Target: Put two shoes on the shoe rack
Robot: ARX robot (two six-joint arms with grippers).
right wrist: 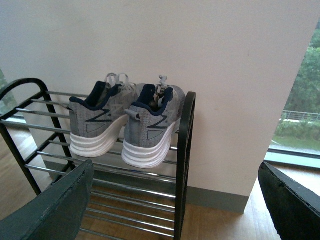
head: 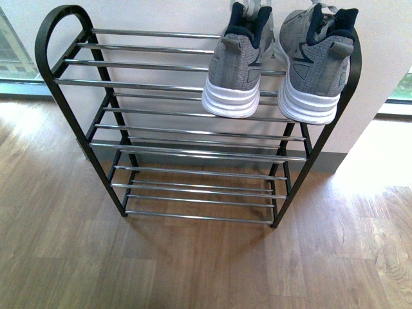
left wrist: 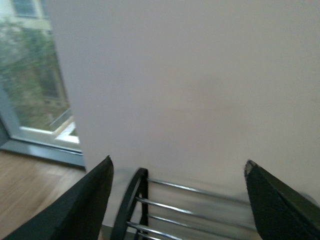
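**On the Top Tier, Both Shoes Set Down: Only a Withdrawal Is Left**

Against the plain white wall (head: pixel 148 16), the black-framed shoe rack with four tiers of thin silver bars (head: pixel 129 83) is seen standing on the wood-plank floor (head: pixel 193 270). Only the right end of its top tier is occupied. There the left grey knit sneaker with a thick white sole and navy collar (head: pixel 237 64) is rested on the bars, heel outward and overhanging the front bar. Just beside it, the matching right grey sneaker (head: pixel 315 67) is laid the same way, close against the rack's right upright.

The left gripper (left wrist: pixel 177 167) is shown spread wide with nothing between its dark fingers, pointed at the rack's rounded corner and the wall. The right gripper (right wrist: pixel 175 170) is likewise spread wide and empty, and the pair is faced from well back.

The placing step is judged complete, since both shoes are borne by the rack and neither is gripped. The next move is judged to call for no more than a clear retreat of both arms. The overhanging heels are to be left unbrushed so that neither shoe is tipped off.
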